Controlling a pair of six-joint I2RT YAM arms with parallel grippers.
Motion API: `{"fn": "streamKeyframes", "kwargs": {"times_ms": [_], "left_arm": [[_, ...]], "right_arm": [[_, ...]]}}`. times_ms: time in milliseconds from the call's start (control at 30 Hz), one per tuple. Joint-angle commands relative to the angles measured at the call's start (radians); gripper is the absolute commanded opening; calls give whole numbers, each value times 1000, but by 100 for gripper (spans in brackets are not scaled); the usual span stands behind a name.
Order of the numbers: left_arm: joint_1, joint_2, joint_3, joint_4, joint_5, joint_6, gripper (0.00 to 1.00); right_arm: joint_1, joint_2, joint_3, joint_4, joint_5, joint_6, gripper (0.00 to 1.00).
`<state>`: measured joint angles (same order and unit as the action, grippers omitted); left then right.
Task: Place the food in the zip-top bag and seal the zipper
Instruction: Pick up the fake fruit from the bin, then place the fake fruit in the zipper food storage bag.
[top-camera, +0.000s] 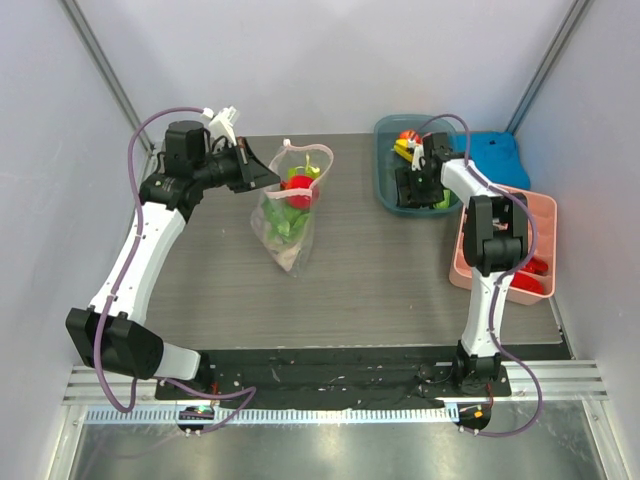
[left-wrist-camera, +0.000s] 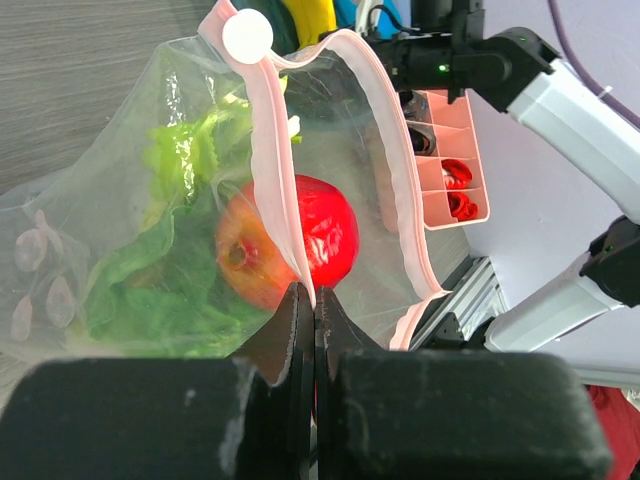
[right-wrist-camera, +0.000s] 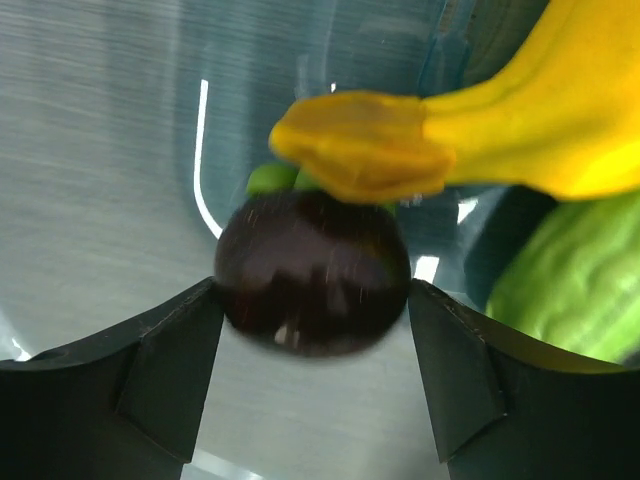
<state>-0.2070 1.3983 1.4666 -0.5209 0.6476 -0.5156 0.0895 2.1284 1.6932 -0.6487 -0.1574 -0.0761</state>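
Step in hand: filling, bag mouth held open. L fingers (left-wrist-camera: 285, 340) are pinched together on the zipper (left-wrist-camera: 272, 170), so one lip of the zip-top bag (top-camera: 285, 225) is kept lifted off the table (top-camera: 380, 270), at back-left. Already inside: red fruit (left-wrist-camera: 320, 235) and lettuce (left-wrist-camera: 150, 290). The stalk can't be made out for certain.

R fingers (right-wrist-camera: 170, 350) are down in the blue bin (top-camera: 383, 165), apparently clamped on a dark round fruit (right-wrist-camera: 312, 270), touched on both sides. Also in the bin: bananas (right-wrist-camera: 520, 120) and a green item (right-wrist-camera: 570, 270). Red pieces are seen in the pink tray (top-camera: 535, 215).

Next, prob.: remaining food to be carried over and dropped thru the mouth w/o the held lip being knocked. Zipper not yet sealed.
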Motion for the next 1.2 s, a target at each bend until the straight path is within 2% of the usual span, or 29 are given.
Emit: {"fn": "streamKeyframes", "kwargs": {"times_ms": [0, 100, 200, 233, 400, 467, 567, 667, 900, 1167], "left_arm": [[8, -16, 8, 21, 4, 15, 0], [8, -16, 8, 16, 4, 19, 0], [6, -15, 11, 16, 4, 17, 0], [8, -12, 12, 18, 6, 17, 0], [8, -7, 18, 24, 17, 16, 0], [8, -5, 15, 27, 24, 15, 0], [6, -4, 20, 32, 37, 14, 0], [8, -2, 23, 38, 46, 14, 0], [8, -7, 20, 50, 70, 14, 0], [6, -28, 12, 76, 63, -6, 0]], "right_arm": [[1, 30, 69, 14, 2, 7, 79], [0, 34, 85, 15, -10, 12, 76], [-5, 16, 91, 14, -14, 16, 63], [-7, 4, 91, 12, -19, 19, 56], [-14, -146, 94, -6, -89, 24, 38], [-14, -200, 111, 6, -210, 44, 38], [-1, -297, 129, 102, -411, 166, 36], [68, -369, 166, 236, -500, 272, 34], [303, -375, 312, 293, -486, 253, 34], [460, -343, 272, 233, -453, 87, 33]]}}
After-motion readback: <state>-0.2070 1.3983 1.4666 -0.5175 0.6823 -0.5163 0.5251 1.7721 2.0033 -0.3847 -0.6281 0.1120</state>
